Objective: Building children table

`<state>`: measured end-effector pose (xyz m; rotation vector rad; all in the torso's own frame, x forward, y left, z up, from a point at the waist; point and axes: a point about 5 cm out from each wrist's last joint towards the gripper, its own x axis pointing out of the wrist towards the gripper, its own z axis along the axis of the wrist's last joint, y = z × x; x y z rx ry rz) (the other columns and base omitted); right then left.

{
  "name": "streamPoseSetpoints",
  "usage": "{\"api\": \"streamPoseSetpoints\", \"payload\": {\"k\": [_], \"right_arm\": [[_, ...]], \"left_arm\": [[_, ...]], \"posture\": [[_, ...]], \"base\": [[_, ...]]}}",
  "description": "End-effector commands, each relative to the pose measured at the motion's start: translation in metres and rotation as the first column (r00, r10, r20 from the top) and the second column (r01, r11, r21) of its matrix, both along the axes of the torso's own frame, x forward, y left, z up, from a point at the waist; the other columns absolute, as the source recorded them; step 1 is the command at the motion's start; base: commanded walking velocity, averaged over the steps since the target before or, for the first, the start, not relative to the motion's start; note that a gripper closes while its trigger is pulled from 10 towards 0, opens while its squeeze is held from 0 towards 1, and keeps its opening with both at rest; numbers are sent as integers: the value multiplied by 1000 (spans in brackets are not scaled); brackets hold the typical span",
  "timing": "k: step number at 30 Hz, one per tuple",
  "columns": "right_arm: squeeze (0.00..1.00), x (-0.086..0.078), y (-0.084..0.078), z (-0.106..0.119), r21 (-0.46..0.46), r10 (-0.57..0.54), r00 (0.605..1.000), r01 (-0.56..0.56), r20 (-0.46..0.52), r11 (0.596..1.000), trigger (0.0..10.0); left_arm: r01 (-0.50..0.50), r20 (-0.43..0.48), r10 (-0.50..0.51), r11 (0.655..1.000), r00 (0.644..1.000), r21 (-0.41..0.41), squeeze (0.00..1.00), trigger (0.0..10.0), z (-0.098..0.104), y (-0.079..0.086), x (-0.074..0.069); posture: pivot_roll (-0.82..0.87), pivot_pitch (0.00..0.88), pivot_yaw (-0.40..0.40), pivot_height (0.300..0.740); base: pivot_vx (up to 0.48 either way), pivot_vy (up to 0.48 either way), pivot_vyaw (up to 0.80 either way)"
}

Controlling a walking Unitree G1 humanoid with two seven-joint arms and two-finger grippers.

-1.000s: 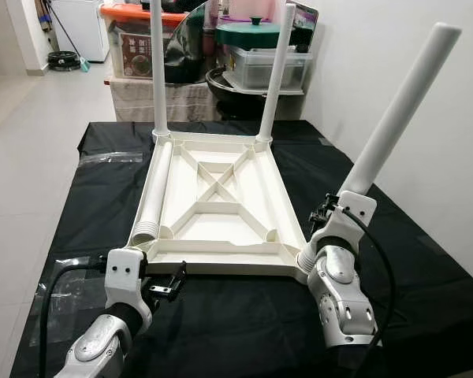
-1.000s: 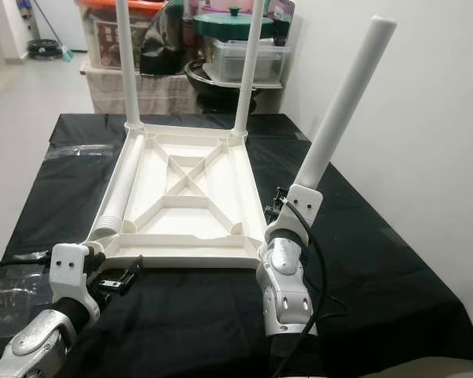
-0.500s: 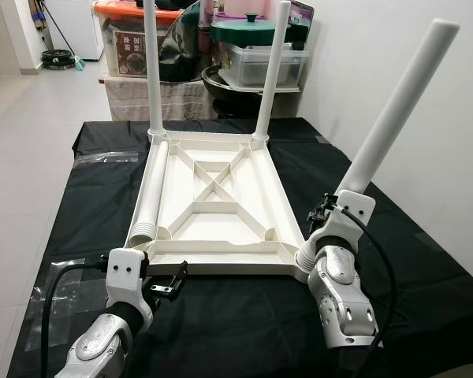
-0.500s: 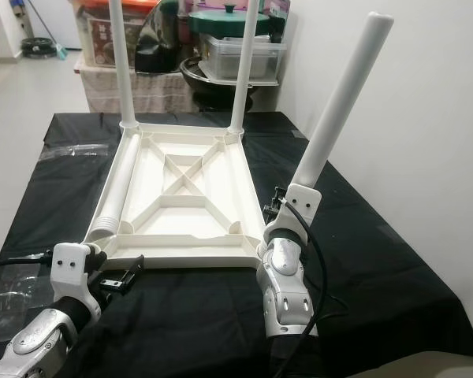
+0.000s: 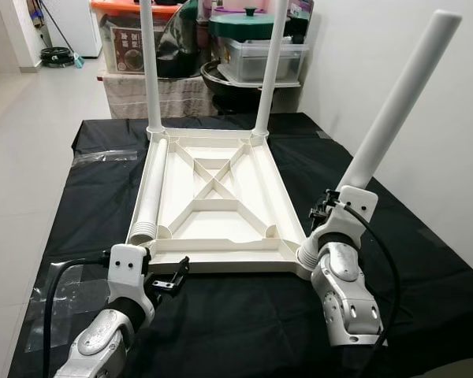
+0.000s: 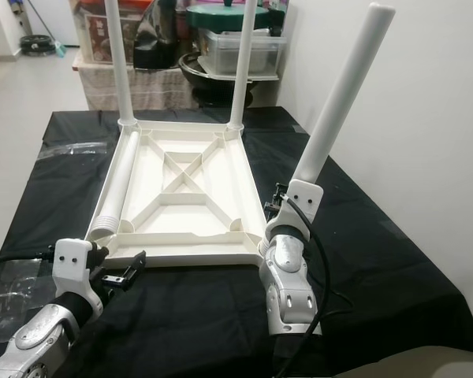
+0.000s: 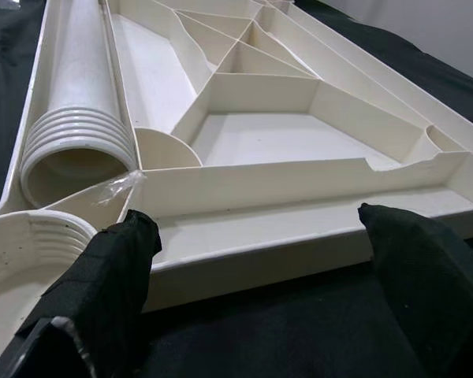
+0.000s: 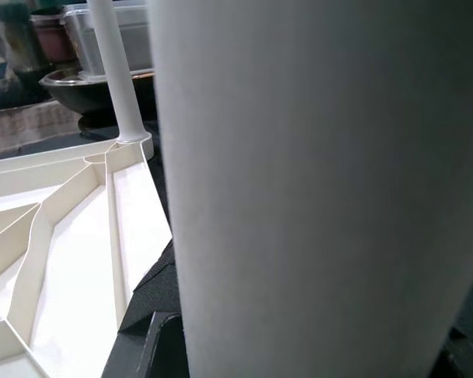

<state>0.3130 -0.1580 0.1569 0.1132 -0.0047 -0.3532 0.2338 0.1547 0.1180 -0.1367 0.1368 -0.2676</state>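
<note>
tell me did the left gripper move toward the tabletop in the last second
Yes, slightly. The left gripper now sits nearer the tabletop's near edge than before, its fingers open toward the corner socket, not yet touching.

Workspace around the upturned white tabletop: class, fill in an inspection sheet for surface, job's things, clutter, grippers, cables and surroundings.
Surface: black cloth.
Job's things: upturned tabletop; two legs upright at its far corners; loose leg lying inside; tilted leg at near right corner.
Clutter: plastic wrap.
Grippers: left gripper open near tabletop edge; right gripper shut on tilted leg.
Cables: black, along both arms.
Surroundings: storage boxes, pots, white wall.
</note>
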Motion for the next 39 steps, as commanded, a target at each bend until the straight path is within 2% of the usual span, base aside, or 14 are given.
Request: {"api": "streamPoseSetpoints", "payload": {"k": [1, 32, 34, 39], "right_arm": [[0, -4, -8, -20, -10, -31, 994, 30, -104, 1000, 10000], [0, -6, -10, -9, -9, -32, 997, 32, -72, 999, 10000], [0, -5, -7, -9, 29, -8, 999, 10, -50, 1000, 10000], [0, -5, -5, -8, 32, 8, 999, -7, -41, 999, 10000]], "left_arm": [[4, -12, -3, 1000, 1000, 15, 0, 10000, -5, 0, -1], [15, -12, -15, 1000, 1000, 14, 0, 10000, -7, -3, 1], [16, -12, -16, 1000, 1000, 15, 0, 10000, -7, -3, 1], [16, -13, -16, 1000, 1000, 15, 0, 10000, -7, -2, 1]], "posture": [[109, 0, -88, 740], [100, 0, -86, 740], [102, 0, -84, 740], [102, 0, -84, 740]], "base": [[0, 0, 0], [0, 0, 0], [0, 0, 0], [0, 0, 0]]}}
